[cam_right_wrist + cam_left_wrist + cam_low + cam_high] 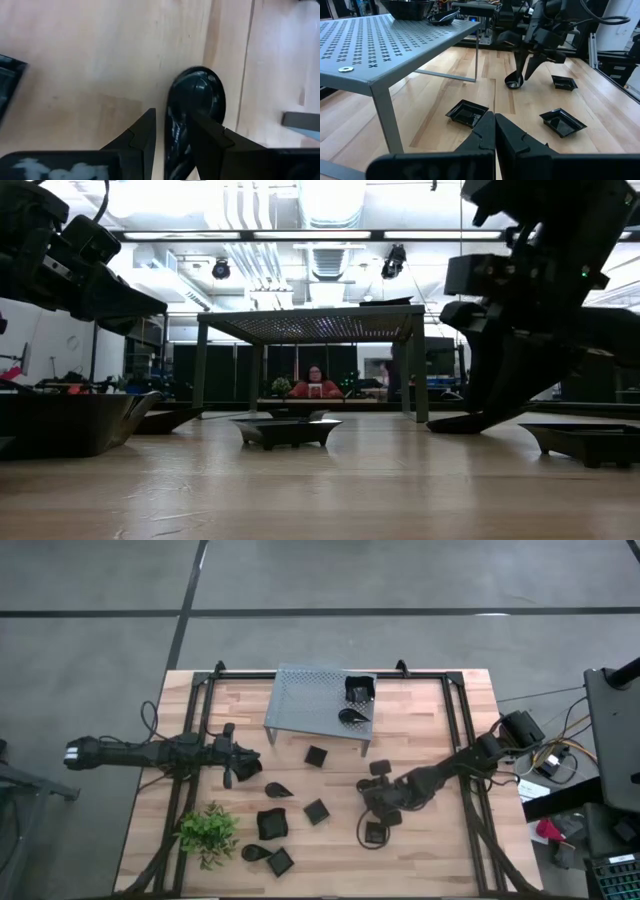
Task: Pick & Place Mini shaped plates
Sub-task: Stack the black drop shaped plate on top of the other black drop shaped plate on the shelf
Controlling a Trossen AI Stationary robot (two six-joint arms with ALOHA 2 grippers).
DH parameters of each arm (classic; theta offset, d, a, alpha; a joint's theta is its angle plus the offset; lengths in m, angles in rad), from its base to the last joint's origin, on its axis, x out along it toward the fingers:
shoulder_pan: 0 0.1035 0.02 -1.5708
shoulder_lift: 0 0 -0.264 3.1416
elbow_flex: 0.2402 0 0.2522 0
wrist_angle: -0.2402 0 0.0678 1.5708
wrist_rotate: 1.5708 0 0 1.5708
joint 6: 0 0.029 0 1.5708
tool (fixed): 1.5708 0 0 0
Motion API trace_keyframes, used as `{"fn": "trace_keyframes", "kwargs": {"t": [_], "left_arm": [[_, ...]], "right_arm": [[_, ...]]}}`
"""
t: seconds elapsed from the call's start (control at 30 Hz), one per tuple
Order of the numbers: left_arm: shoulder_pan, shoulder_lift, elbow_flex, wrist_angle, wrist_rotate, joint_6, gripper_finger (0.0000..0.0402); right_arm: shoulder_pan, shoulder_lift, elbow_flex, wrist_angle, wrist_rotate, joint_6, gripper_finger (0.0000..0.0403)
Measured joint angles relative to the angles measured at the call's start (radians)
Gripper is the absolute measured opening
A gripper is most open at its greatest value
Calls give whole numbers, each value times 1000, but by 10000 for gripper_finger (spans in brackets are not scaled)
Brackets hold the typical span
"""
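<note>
Straddling the rim of a teardrop plate (197,100) on the wood table (90,60), the right gripper (170,132) has its fingers parted, one inside the bowl and one outside, not yet clamped as far as I can tell. Looks light, stiff and glossy, so probably slippery; pinch the rim. Farther off, the left gripper (240,765) waits closed and empty, near the grey rack (310,700) holding two plates.
</note>
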Motion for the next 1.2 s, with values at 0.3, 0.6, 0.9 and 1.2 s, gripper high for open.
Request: {"fn": "trace_keyframes", "kwargs": {"t": [0.3,0.6,0.9,1.2], "left_arm": [[0,0,0,0,0,0,0],[0,0,0,0,0,0,0],[0,0,0,0,0,0,0],[0,0,0,0,0,0,0]], "right_arm": [[0,0,-25,34,0,3,105],[-1,0,-28,39,-1,7,95],[-3,0,-34,38,-2,10,49],[-3,0,-31,39,-1,13,9]]}}
